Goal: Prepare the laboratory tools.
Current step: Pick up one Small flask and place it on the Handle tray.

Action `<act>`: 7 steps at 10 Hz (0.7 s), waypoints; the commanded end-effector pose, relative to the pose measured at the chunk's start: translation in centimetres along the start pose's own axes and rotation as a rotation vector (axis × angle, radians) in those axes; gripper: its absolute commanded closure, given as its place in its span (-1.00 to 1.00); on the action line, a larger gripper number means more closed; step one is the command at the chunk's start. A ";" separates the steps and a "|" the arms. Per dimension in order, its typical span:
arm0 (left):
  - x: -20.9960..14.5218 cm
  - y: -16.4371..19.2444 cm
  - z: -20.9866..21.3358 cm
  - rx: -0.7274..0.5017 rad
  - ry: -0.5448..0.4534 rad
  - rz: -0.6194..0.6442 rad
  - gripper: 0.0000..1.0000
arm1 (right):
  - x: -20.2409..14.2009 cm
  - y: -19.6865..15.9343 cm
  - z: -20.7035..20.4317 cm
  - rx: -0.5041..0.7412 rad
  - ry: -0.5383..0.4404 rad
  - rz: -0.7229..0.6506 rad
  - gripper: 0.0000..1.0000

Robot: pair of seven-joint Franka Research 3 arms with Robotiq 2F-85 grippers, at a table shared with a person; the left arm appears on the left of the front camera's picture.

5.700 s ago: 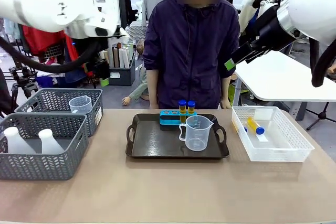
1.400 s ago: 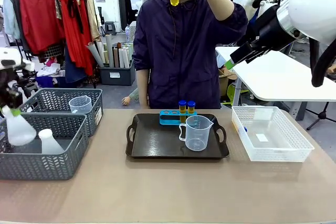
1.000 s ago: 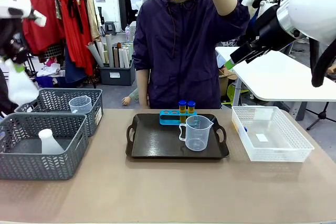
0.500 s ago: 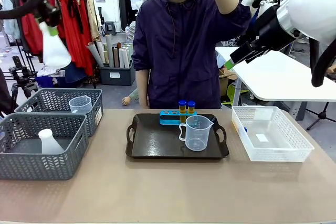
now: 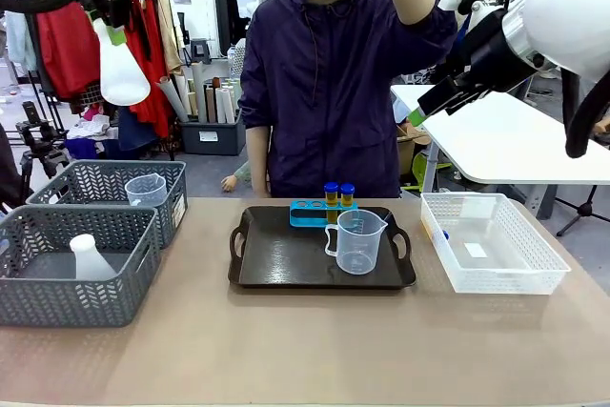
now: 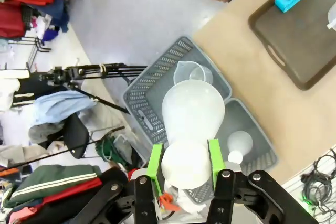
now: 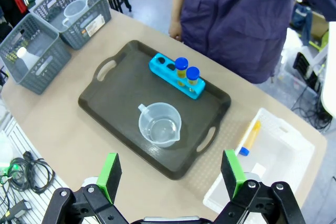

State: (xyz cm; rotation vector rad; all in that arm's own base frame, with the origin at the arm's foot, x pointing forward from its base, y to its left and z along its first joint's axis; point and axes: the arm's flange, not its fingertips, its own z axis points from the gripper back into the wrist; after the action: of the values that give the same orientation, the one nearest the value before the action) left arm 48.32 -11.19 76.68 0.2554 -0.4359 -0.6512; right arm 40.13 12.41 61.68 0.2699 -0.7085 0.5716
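Up front on the worktop (image 5: pixel 305 350), the black tray (image 5: pixel 276 259) carries the beaker (image 5: pixel 358 240), with the blue rack (image 5: pixel 310 213) and two tubes (image 5: pixel 338 193) behind. High over the grey baskets (image 5: pixel 76 300), the left pincer (image 5: pixel 103 18) clamps the flask (image 5: pixel 122 69) by its neck. It's smooth, so I reckon it could slip, or clip the beaker on landing. The right pincer (image 7: pixel 171 174) hangs wide open.

Your widest open ground is the bare table (image 5: pixel 286 350) strip at 6 o'clock of the tray (image 5: pixel 276 259). The tray's 9 o'clock half is bare. The beaker (image 5: pixel 357 242) stands at 3, the rack (image 5: pixel 307 213) with two tubes (image 5: pixel 331 194) at 12. Grey baskets (image 5: pixel 57 297) wall off 9 o'clock, the white basket (image 5: pixel 496 278) 3 o'clock. A person (image 5: pixel 334 92) stands beyond 12. The flask (image 5: pixel 122 73) hangs high at 10 in the left gripper (image 6: pixel 185 161), well above the baskets.
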 end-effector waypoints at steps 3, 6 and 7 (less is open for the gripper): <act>0.0 0.1 -0.2 -0.001 0.004 0.002 1.00 | 0.0 -0.1 0.1 0.015 -0.006 -0.004 -1.00; 4.1 -3.5 0.9 -0.036 -0.030 -0.140 1.00 | 0.0 -0.1 0.1 0.015 -0.006 -0.004 -1.00; 5.4 -5.0 0.5 -0.075 -0.044 -0.181 1.00 | 0.0 -0.1 0.1 0.015 -0.006 -0.004 -1.00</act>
State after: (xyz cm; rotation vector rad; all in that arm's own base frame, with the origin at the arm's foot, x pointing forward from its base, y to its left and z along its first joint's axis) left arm 48.39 -17.79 76.55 0.2357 -0.4481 -0.7866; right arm 40.13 12.41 61.68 0.2698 -0.7085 0.5717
